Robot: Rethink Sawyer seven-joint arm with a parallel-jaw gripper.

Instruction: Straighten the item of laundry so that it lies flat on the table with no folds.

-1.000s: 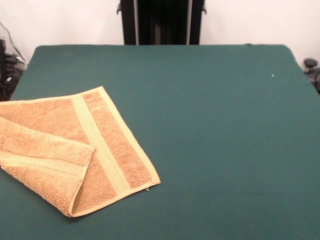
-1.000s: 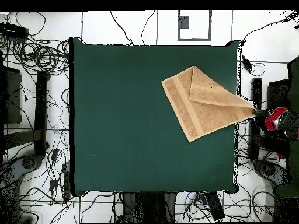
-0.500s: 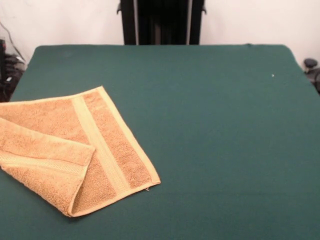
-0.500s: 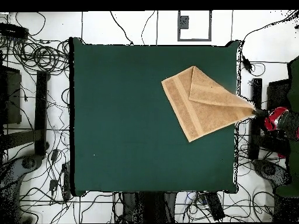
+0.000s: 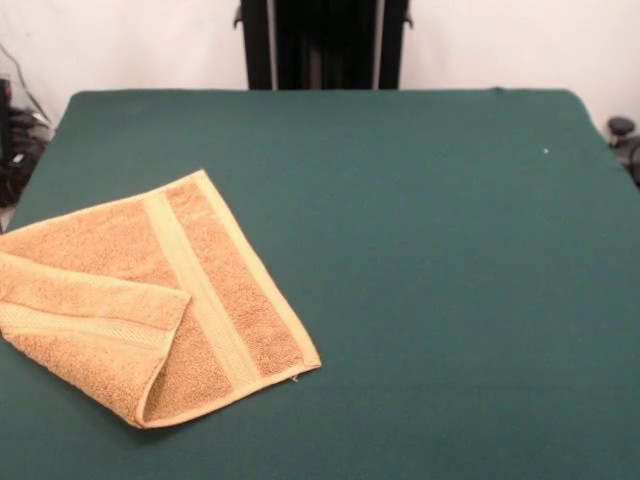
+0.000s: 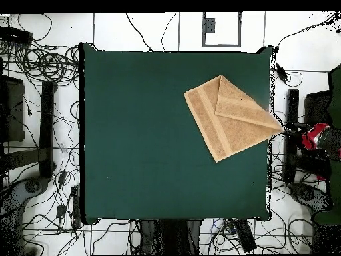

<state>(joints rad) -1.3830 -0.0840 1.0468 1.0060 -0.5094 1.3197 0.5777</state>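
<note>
The golden-tan towel [image 5: 215,290] lies at the left of the green table [image 5: 430,260] in the front view. Its left part runs out past the picture's edge. One corner is folded back over it as a flap [image 5: 90,300], and a small white tag [image 5: 294,378] shows at its near edge. In the overhead view the towel [image 6: 226,123] lies at the table's [image 6: 146,133] right side, with one corner reaching the right edge. My gripper [image 6: 298,132], red and black, is just off that edge beside the corner. I cannot tell whether it touches the towel.
A black stand [image 5: 320,45] stands at the table's far side. Several cables [image 6: 40,63] and black stands [image 6: 46,127] lie on the floor around the table. A dark object [image 5: 622,128] sits off the table's right edge in the front view.
The towel's corner that stretched out over the table's edge has drawn back toward the table. In the front view the towel's far left edge has sunk lower. The gripper has barely moved.
</note>
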